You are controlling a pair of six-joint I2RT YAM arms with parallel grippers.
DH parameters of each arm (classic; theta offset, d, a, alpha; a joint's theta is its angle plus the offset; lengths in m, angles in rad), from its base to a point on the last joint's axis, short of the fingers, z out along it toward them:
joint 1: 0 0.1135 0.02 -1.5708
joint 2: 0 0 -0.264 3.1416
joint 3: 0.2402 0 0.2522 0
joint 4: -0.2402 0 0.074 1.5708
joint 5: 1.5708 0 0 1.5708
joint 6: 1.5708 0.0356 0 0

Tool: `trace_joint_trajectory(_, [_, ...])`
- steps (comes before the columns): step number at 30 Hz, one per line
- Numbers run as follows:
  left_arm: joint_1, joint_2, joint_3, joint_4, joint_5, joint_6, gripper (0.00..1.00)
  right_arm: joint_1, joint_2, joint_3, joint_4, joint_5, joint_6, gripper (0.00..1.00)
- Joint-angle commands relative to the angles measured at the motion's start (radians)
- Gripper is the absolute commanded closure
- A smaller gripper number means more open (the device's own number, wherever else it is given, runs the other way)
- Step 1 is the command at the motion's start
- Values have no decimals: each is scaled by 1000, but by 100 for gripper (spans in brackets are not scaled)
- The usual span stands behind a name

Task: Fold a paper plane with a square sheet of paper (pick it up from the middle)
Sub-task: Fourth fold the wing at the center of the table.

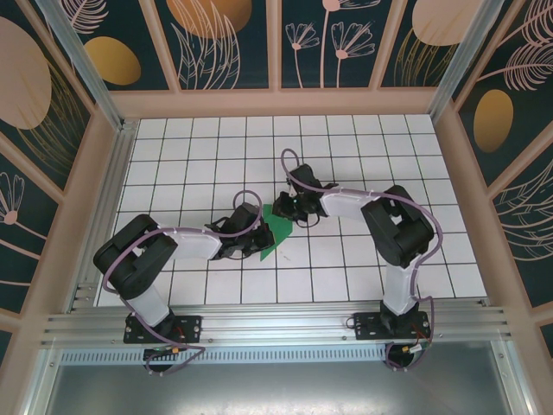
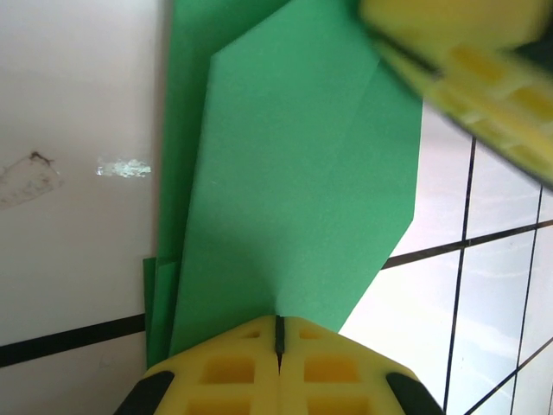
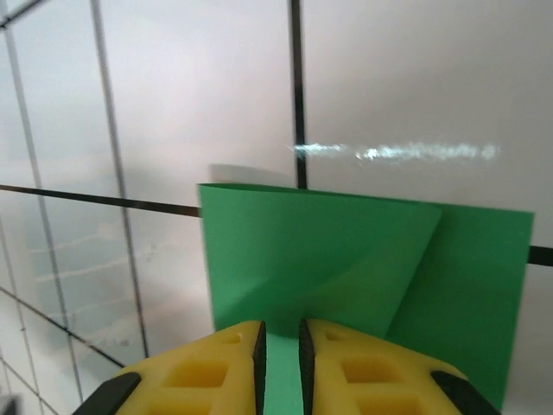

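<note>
The green square sheet of paper (image 1: 278, 230) lies mid-table between my two grippers, folded in layers into a pointed, plane-like shape. My left gripper (image 1: 259, 237) is at its near left edge. In the left wrist view the yellow jaws (image 2: 278, 333) are shut, pinching the paper (image 2: 294, 173) where a faint crease runs into them. My right gripper (image 1: 291, 210) is at the far end. Its jaws (image 3: 282, 346) stand slightly apart, with a strip of the green paper (image 3: 328, 251) showing in the narrow gap. The right gripper's yellow fingers (image 2: 467, 60) also show above the paper.
The table is white tiles with black grid lines (image 1: 346, 156), walled by a wooden frame (image 1: 276, 102) on three sides. An aluminium rail (image 1: 276, 324) with both arm bases runs along the near edge. A scuff mark (image 2: 34, 169) is on the tile right of the paper's near tip.
</note>
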Motion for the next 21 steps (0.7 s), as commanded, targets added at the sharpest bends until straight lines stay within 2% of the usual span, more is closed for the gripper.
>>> trace_joint_trajectory(1, [5, 17, -36, -58, -14, -11, 100, 2, -78, -21, 18, 8, -30, 84])
trace_joint_trajectory(4, [5, 18, -35, -55, -10, -6, 100, 15, -43, -49, 23, 0, -13, 90])
trace_joint_trajectory(8, [7, 18, -37, -48, -3, -7, 100, 24, -19, -88, 64, -36, 4, 93])
trace_joint_trajectory(13, [5, 32, -34, -50, 9, -2, 100, 29, 12, -78, 60, -45, -17, 94])
trace_joint_trajectory(21, [5, 63, -50, -54, 36, 9, 100, -20, 66, -40, 32, -12, -47, 93])
